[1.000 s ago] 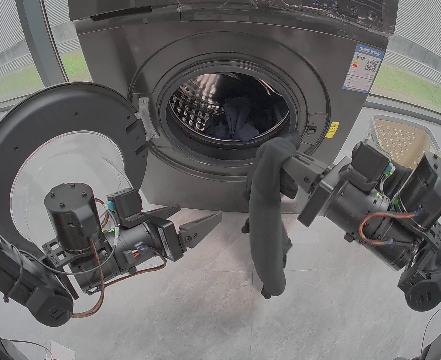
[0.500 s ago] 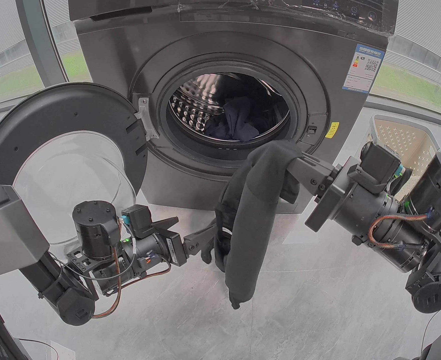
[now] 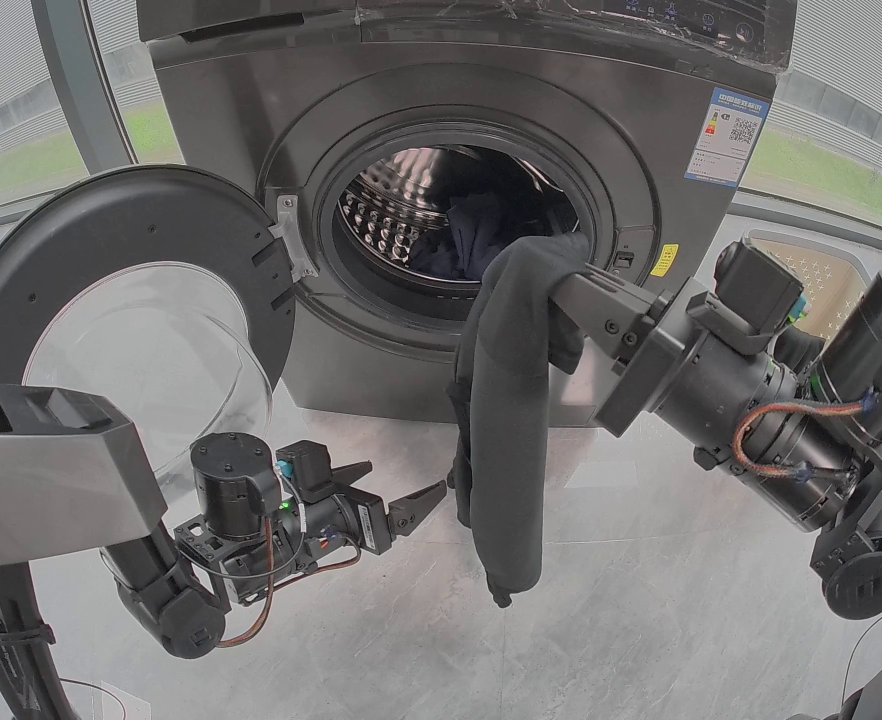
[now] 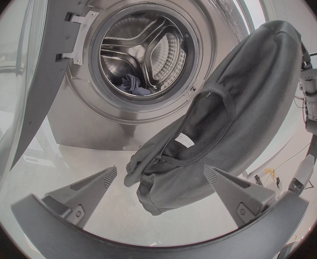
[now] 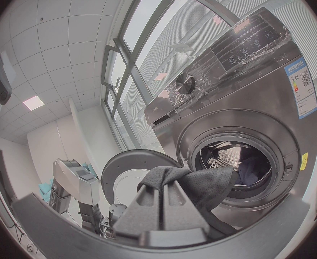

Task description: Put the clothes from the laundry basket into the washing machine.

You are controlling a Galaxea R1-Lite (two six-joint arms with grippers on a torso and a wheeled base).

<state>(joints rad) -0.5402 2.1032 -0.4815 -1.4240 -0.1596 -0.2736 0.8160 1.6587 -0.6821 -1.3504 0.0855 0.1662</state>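
A dark grey garment point(image 3: 509, 402) hangs long and limp from my right gripper point(image 3: 566, 282), which is shut on its top fold just at the lower right rim of the washing machine's round opening point(image 3: 461, 217). In the right wrist view the fingers point(image 5: 162, 207) pinch the grey cloth point(image 5: 198, 184) together. A dark blue piece of clothing point(image 3: 476, 237) lies inside the drum point(image 4: 140, 60). My left gripper point(image 3: 416, 497) is open, low over the floor, left of the hanging garment's lower end point(image 4: 208, 137). The beige laundry basket point(image 3: 811, 277) stands behind my right arm.
The machine's round door point(image 3: 121, 292) is swung open to the left, above my left arm. Grey tiled floor point(image 3: 601, 612) spreads in front of the machine. Windows stand behind and beside it.
My right gripper lifted the grey garment up to the opening's rim. My left gripper stayed open and moved down.
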